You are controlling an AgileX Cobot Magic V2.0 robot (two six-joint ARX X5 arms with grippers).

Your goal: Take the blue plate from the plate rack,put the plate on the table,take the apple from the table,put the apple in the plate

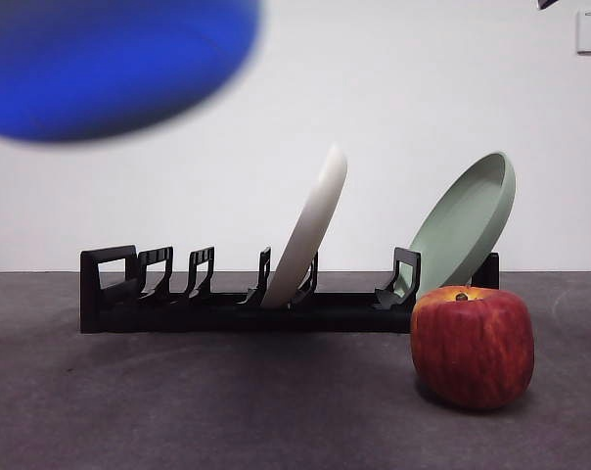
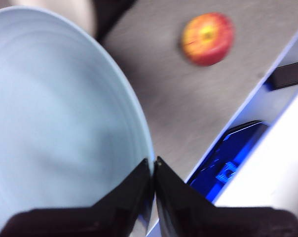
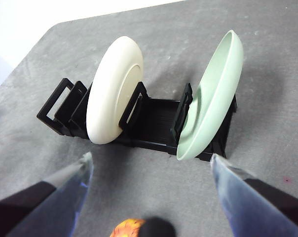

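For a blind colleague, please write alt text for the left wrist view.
The left gripper is shut on the rim of the blue plate, held above the table. The apple lies blurred on the table beyond.

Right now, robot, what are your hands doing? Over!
Left gripper shut on blue plate, plate in the air, clear of rack. Right gripper open, above apple. Apple on table. Nothing in the way.

The long black plastic plate rack (image 1: 247, 299) stands across the dark grey matte tabletop (image 1: 178, 411). A round cream-white plate (image 1: 310, 230) leans in a middle slot; a round sage-green plate (image 1: 467, 220) leans at its 3 o'clock end. The blocky red apple (image 1: 472, 345) sits before that end. The large round light-blue plate (image 1: 110, 64) hangs above the rack, at 10 o'clock.
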